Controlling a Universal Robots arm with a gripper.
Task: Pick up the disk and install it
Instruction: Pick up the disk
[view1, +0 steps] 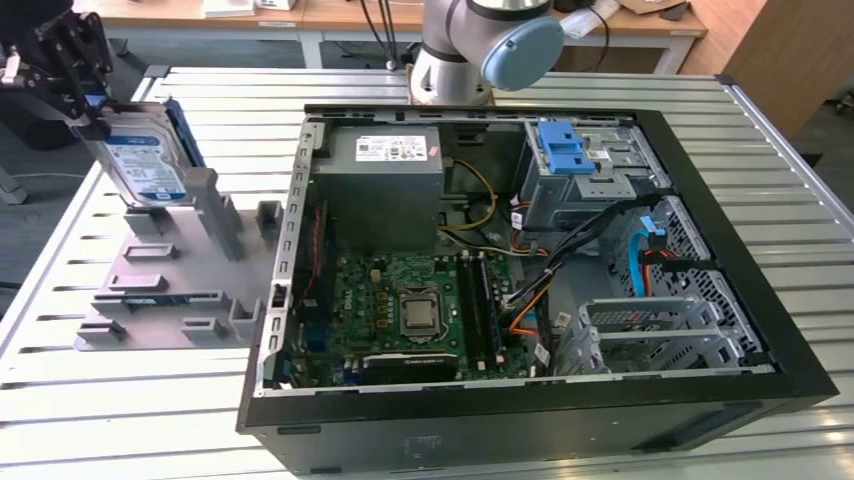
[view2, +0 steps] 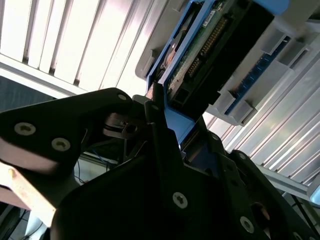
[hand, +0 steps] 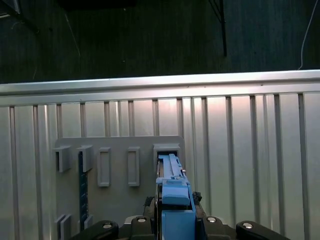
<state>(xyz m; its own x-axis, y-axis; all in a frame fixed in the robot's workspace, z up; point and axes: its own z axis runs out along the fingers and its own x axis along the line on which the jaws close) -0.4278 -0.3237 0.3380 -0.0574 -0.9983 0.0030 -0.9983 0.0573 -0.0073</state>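
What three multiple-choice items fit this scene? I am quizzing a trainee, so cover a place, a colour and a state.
1. Where is the flat silver hard drive in its blue plastic carrier?
A. Upright at the grey slotted stand, on the exterior view's left of the black computer case.
B. Flat on top of the case.
C. Inside the case.

2. What colour is the plastic latch atop the metal drive cage?
A. Red.
B. Blue.
C. Yellow.

3. How is the black gripper?
A. Open above the case.
B. Shut on the hard drive's top edge.
C. Open inside the case.

Key: 1 A, it stands on edge at the stand; 2 B, the latch looks blue; 3 B, fingers clamp the carrier in the second wrist view.
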